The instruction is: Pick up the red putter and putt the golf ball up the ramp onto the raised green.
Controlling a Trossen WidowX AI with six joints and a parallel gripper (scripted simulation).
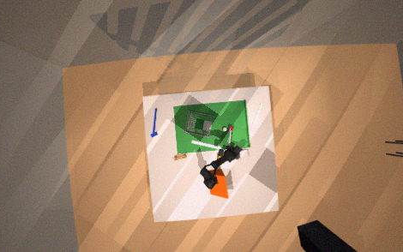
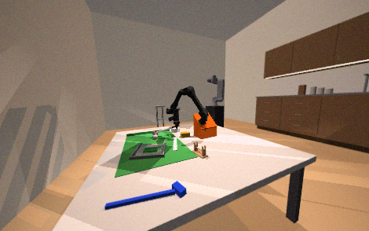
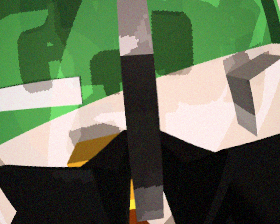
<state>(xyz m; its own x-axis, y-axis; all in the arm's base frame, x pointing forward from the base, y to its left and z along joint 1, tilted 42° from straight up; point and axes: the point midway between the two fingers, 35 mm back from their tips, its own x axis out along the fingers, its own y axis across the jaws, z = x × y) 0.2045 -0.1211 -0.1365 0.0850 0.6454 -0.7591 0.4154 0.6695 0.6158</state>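
The gripper (image 1: 231,148) (image 2: 176,126) (image 3: 143,145) is shut on the black grip of the red putter (image 1: 231,128) (image 2: 154,133) (image 3: 141,100), near the green mat's edge. The grey shaft runs out over the green mat (image 1: 183,143) (image 2: 125,168) (image 3: 211,30). The red head is just right of the white golf ball (image 1: 225,129) (image 2: 155,137) in the top view, with a small gap. The head and ball are outside the wrist view. The raised green (image 1: 187,122) (image 2: 148,156), grey-rimmed, stands left of the ball in the top view. Whether the head touches the mat is unclear.
A white strip (image 1: 205,145) (image 2: 175,144) (image 3: 36,95) lies across the mat's edge. A yellow block (image 2: 184,134) (image 3: 93,150), an orange block (image 1: 219,189) (image 2: 205,131), a wooden stand (image 1: 180,157) (image 2: 200,151) and a blue putter (image 1: 154,122) (image 2: 140,199) are on the table.
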